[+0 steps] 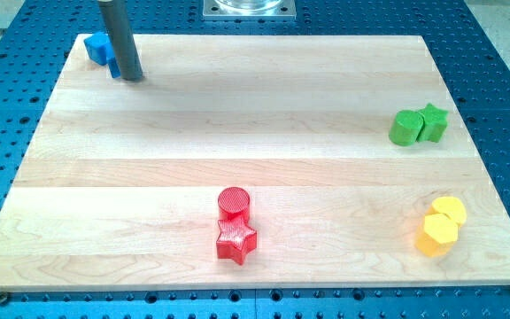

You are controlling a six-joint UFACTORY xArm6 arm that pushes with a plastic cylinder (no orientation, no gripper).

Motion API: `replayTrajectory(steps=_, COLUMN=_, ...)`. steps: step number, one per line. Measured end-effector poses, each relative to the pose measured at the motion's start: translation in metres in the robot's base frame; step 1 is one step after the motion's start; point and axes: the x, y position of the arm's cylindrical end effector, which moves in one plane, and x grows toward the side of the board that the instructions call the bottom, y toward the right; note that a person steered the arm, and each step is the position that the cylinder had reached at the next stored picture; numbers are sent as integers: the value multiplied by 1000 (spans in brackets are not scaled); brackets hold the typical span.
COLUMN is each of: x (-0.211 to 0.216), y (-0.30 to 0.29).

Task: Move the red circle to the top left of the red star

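My tip [133, 78] (no gripper here to open or close) stands at the desk's [237, 133] top left corner. The red circle [234, 203] touches the red star [235, 240]; a careless push could drag both.

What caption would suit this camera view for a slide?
My tip rests beside blue blocks at the wooden board's top left, far from the red circle touching the red star.

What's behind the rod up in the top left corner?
Blue blocks sit behind the rod, near the board's corner. My tip rests just right of them. The rod covers part of them, but two can be made out.
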Motion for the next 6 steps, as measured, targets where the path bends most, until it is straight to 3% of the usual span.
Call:
replayTrajectory(steps=1, x=5, y=11)
replayTrajectory(steps=2, x=35, y=97)
replayTrajectory(steps=4, x=197, y=200)
replayTrajectory(steps=5, x=255, y=203)
replayTrajectory(steps=6, x=255, y=192)
